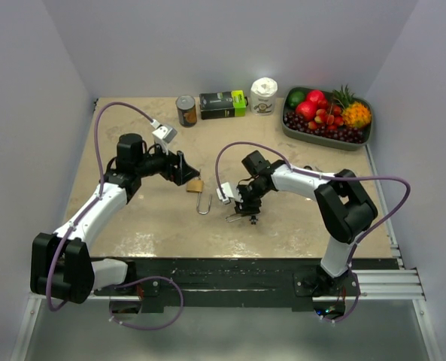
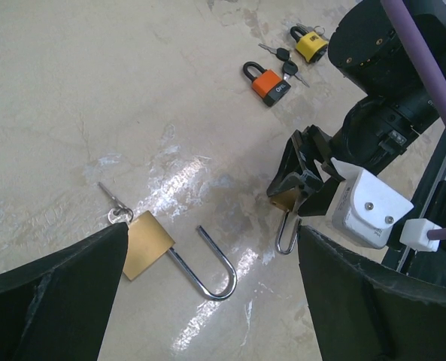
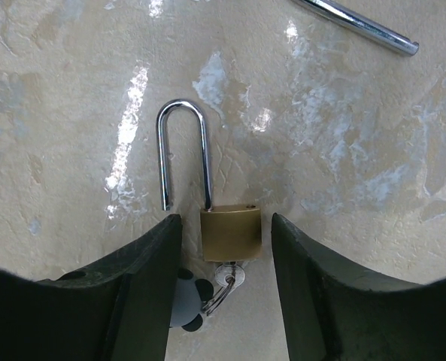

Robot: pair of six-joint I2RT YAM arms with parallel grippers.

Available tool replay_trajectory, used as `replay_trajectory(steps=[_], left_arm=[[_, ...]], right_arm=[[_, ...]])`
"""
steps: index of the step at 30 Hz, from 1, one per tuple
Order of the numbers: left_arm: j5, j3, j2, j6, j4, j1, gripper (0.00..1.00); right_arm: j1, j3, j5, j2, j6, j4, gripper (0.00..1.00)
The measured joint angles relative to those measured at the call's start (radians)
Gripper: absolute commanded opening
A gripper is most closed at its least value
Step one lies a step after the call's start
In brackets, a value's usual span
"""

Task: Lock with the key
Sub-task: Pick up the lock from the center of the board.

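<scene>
Glossy beige tabletop [image 1: 155,226], pale walls [image 1: 207,37]; unlocked brass padlock [image 2: 147,244] lying flat.

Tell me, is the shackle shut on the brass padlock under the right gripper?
No, the shackle's free end stands clear of the brass padlock's body.

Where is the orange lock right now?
In the left wrist view the orange padlock lies on the table near the top, down-left of the yellow padlock, with black-headed keys between them.

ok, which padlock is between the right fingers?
Small brass padlock, shackle open. Larger brass padlock lies by the left gripper; orange padlock and yellow padlock sit apart.
</scene>
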Motion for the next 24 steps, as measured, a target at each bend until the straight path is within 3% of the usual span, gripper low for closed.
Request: replay_trajectory(steps=[11, 18, 20, 24], left_arm=[[-0.013, -0.001, 0.0, -0.03, 0.005, 0.003, 0.97], [-0.017, -0.013, 0.0, -0.048, 0.01, 0.017, 0.97], [-0.017, -0.016, 0.0, -0.049, 0.008, 0.019, 0.97], [-0.015, -0.016, 0.001, -0.049, 0.008, 0.034, 0.97]], right_arm=[[0.0, -0.006, 0.043, 0.002, 0.014, 0.017, 0.43], [0.0, -0.034, 0.047, -0.013, 0.046, 0.079, 0.13], [0.0, -0.034, 0.046, -0.013, 0.048, 0.079, 0.0], [0.0, -0.034, 0.047, -0.019, 0.056, 0.069, 0.0]])
